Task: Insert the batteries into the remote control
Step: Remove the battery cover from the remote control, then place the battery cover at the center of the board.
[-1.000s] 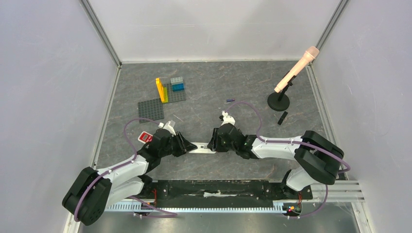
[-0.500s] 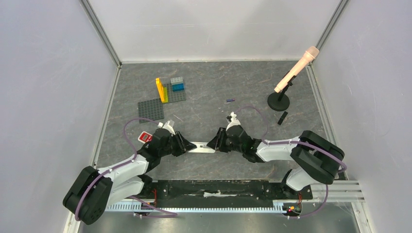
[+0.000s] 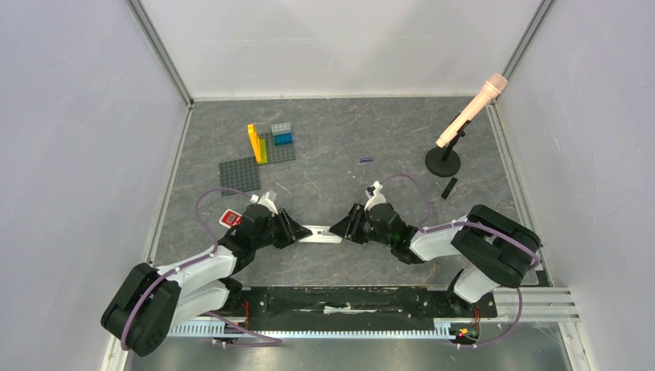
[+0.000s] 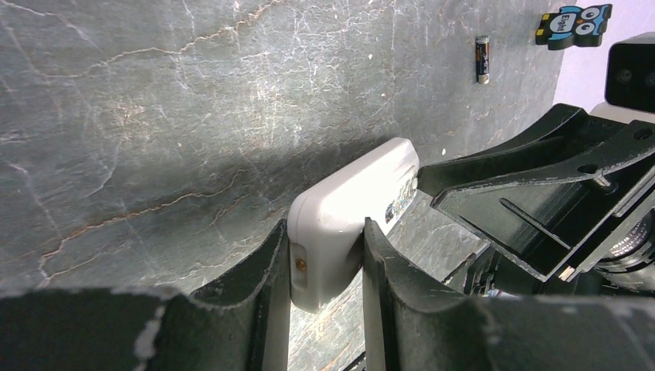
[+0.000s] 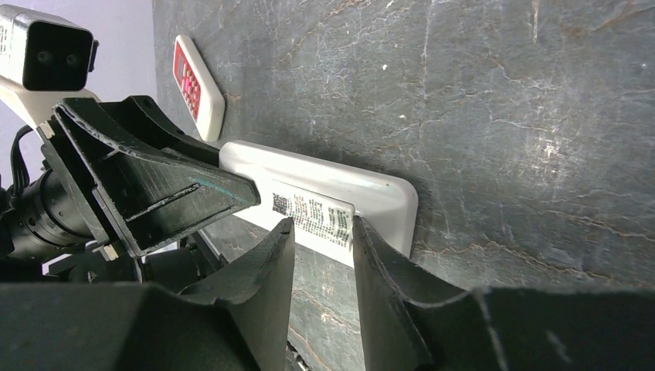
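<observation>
A white remote [image 3: 320,234] lies near the table's front, between my two grippers. My left gripper [image 3: 296,229] is shut on its left end; in the left wrist view both fingers [image 4: 270,270] press on the remote [image 4: 351,205]. My right gripper [image 3: 342,229] is at the remote's right end. In the right wrist view its jaws [image 5: 323,239] stand a narrow gap apart with nothing between them, their tips at the remote's labelled face [image 5: 317,209]. One slim purple-blue battery [image 3: 366,160] lies further back, and it shows dark in the left wrist view [image 4: 482,59]. The other batteries are out of view.
A small red-and-white remote [image 3: 230,219] lies left of the left gripper and also shows in the right wrist view [image 5: 197,85]. Grey baseplates with coloured bricks [image 3: 263,151] sit at the back left. A microphone on a round stand [image 3: 444,161] and a small black piece [image 3: 449,188] are at the right.
My right gripper has turned, its fingers still at the remote's right end. The left gripper still holds the remote in place.
</observation>
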Tool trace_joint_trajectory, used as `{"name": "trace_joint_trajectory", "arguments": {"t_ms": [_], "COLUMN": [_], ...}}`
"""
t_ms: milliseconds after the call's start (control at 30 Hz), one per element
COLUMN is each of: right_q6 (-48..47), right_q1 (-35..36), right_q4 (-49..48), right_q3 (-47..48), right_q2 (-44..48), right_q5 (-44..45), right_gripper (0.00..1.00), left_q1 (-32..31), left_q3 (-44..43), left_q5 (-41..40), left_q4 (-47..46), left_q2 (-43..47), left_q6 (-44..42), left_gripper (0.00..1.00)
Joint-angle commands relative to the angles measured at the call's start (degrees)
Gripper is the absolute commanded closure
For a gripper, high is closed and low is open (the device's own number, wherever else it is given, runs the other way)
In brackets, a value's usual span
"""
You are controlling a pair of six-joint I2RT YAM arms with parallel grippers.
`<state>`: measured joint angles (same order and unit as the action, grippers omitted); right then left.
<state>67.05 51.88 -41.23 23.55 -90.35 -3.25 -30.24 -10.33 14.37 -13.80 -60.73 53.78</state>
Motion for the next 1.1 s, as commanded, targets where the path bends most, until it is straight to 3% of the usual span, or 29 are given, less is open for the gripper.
{"name": "trace_joint_trajectory", "arguments": {"t_ms": [0, 200, 633, 1067], "right_q6": [-0.4, -6.4, -15.5, -22.1], "right_q1": [3.3, 2.9, -2.7, -6.3], "right_q4": [-4.2, 9.4, 19.7, 26.9], "right_q3": [3.4, 6.9, 11.7, 14.3], "right_q2": [3.2, 8.9, 10.4, 7.0], "right_q5": [-11.0, -3.9, 9.9, 12.9], "right_gripper": [0.66, 0.65, 0.59, 0.50], "left_q1": [-1.2, -1.2, -1.2, -1.2], "left_q3": [1.2, -1.5, -4.4, -7.9], "left_q5": [-6.3, -8.6, -7.8, -3.3], "left_q4": [7.8, 13.4, 18.8, 19.4], "left_q2": [-2.4, -2.0, -1.9, -4.2], "left_q6": [-6.3, -6.1, -8.4, -13.4], "left_gripper": [0.98, 0.98, 0.98, 0.98]}}
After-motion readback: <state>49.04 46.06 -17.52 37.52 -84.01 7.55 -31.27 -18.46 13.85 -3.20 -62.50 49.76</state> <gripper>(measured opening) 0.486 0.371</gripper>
